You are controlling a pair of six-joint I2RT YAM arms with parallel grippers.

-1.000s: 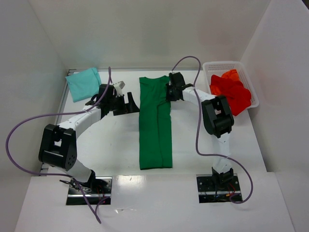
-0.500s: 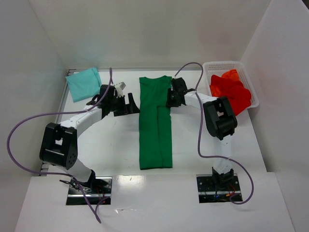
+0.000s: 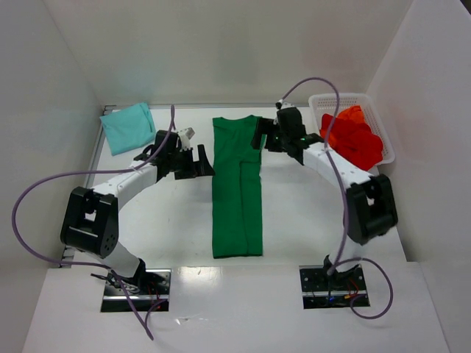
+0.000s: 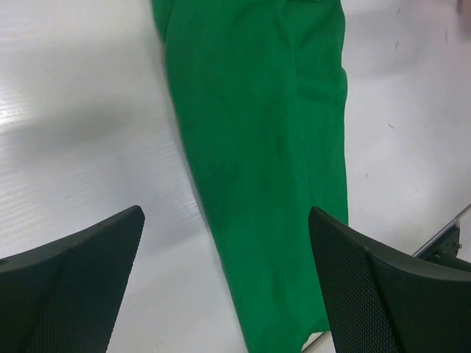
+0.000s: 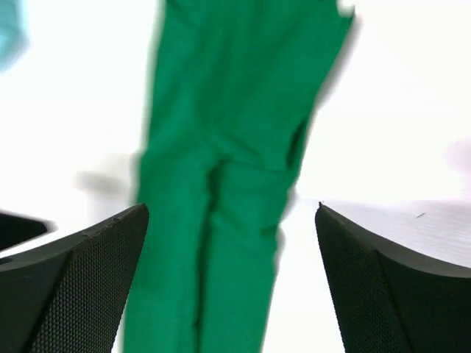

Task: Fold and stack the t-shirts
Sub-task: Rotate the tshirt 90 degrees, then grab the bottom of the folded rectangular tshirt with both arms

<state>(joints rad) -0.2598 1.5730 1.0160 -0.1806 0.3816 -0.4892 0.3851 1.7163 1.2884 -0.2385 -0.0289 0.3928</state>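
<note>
A dark green t-shirt (image 3: 237,184) lies folded into a long narrow strip down the middle of the table. My left gripper (image 3: 196,162) hovers open just left of its upper part; in the left wrist view the green cloth (image 4: 265,147) runs between the spread fingers (image 4: 81,279), untouched. My right gripper (image 3: 269,140) stands open by the shirt's upper right edge, raised above it, with the green strip (image 5: 235,147) below and nothing held. A pale teal t-shirt (image 3: 127,126) lies folded at the back left. Red t-shirts (image 3: 352,138) are heaped in a basket.
The white mesh basket (image 3: 335,98) stands at the back right against the wall. White walls close in the table at the back and on both sides. Both arm bases sit at the near edge, with purple cables looping over each arm.
My right gripper has opened, let go of the green shirt's upper right edge, and drawn up and to the right. The left arm has hardly moved.
</note>
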